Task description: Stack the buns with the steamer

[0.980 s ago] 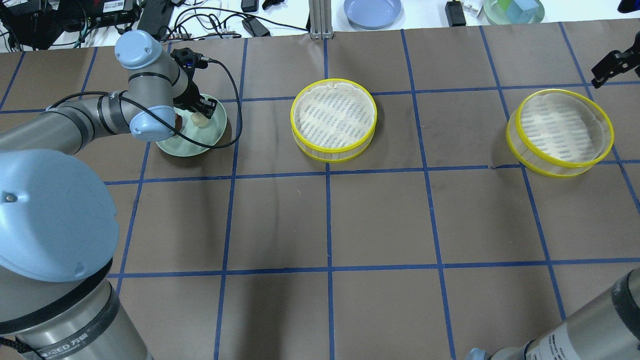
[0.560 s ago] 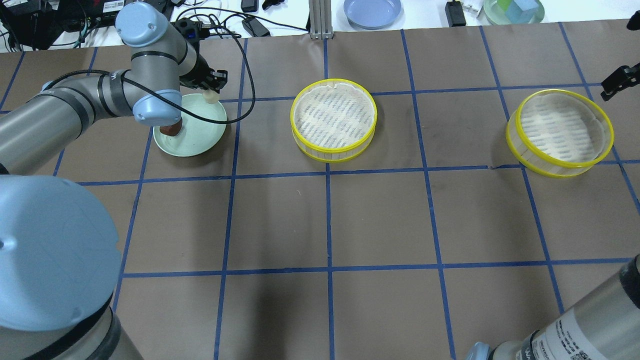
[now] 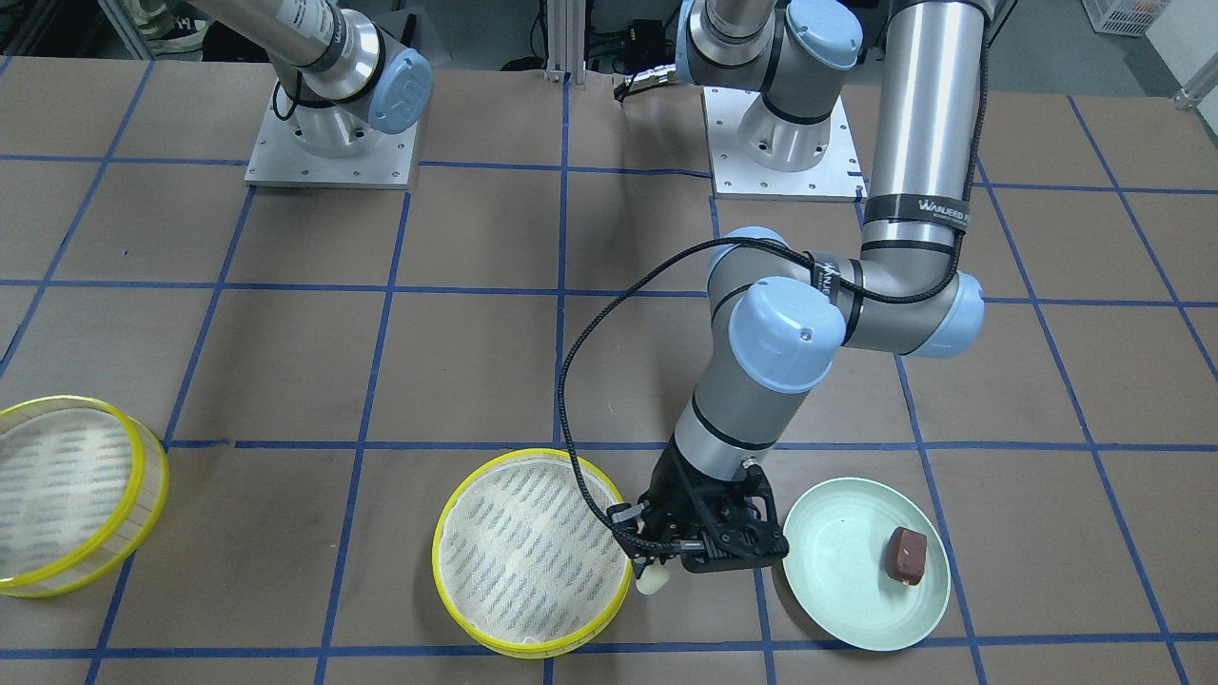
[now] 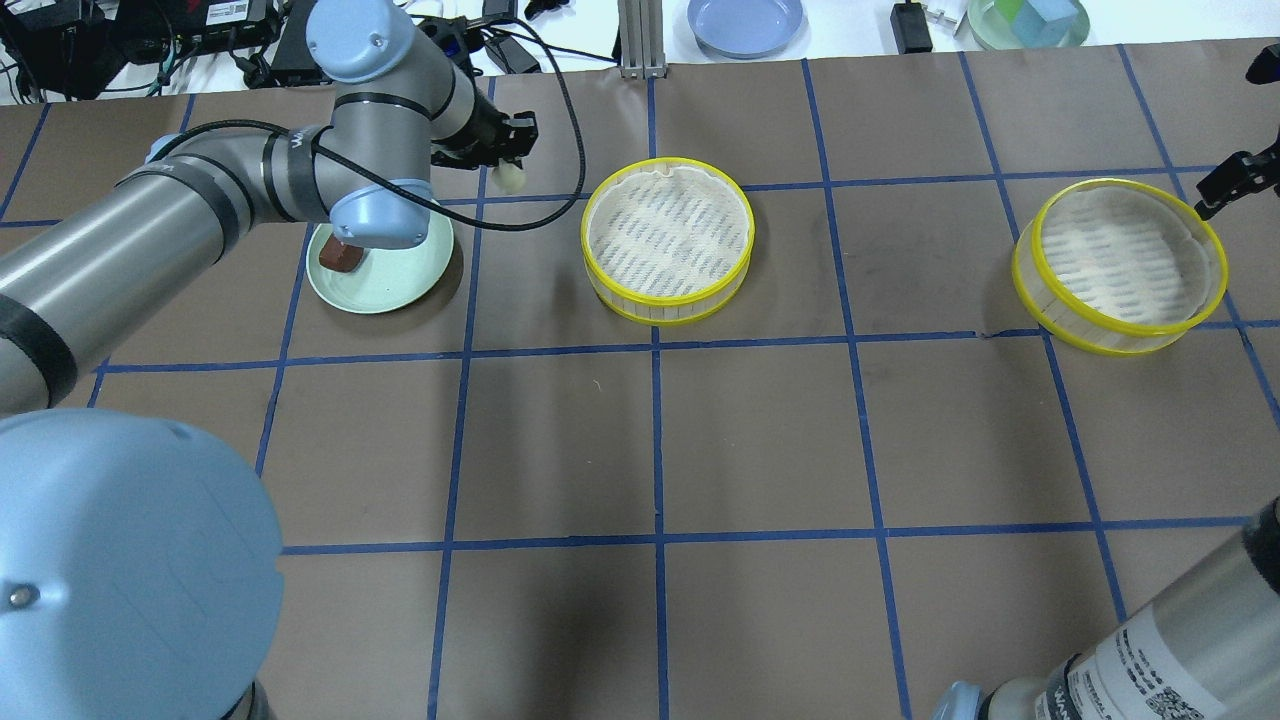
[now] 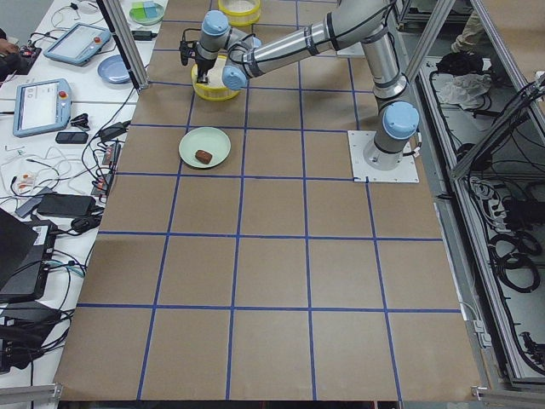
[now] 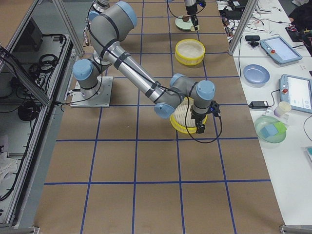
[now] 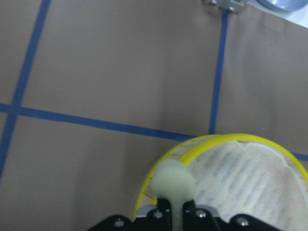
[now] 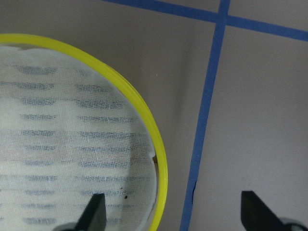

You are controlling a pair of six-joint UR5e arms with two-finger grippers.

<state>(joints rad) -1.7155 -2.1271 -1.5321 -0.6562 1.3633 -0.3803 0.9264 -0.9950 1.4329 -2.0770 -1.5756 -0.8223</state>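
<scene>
My left gripper (image 4: pixel 508 162) is shut on the cream-white bun (image 4: pixel 511 177) and holds it in the air between the pale green plate (image 4: pixel 400 285) and the middle steamer (image 4: pixel 667 238). In the front view the bun (image 3: pixel 653 580) hangs just beside the rim of the steamer (image 3: pixel 533 566). In the left wrist view the bun (image 7: pixel 173 182) sits over the steamer's yellow rim (image 7: pixel 226 142). The dark brown bun (image 4: pixel 340 258) lies on the plate. My right gripper (image 8: pixel 175 211) is open and empty, over the outer edge of the right steamer (image 4: pixel 1120 265).
A blue plate (image 4: pixel 745 22), a green dish with blocks (image 4: pixel 1028 20), cables (image 4: pixel 430 35) and an aluminium post (image 4: pixel 640 40) are along the table's far edge. Blue tape lines grid the brown table.
My left gripper lifted the cream bun off the green plate and carried it right, toward the middle steamer. The brown bun, partly hidden before, now shows on the plate. The right gripper moved down and a little sideways.
</scene>
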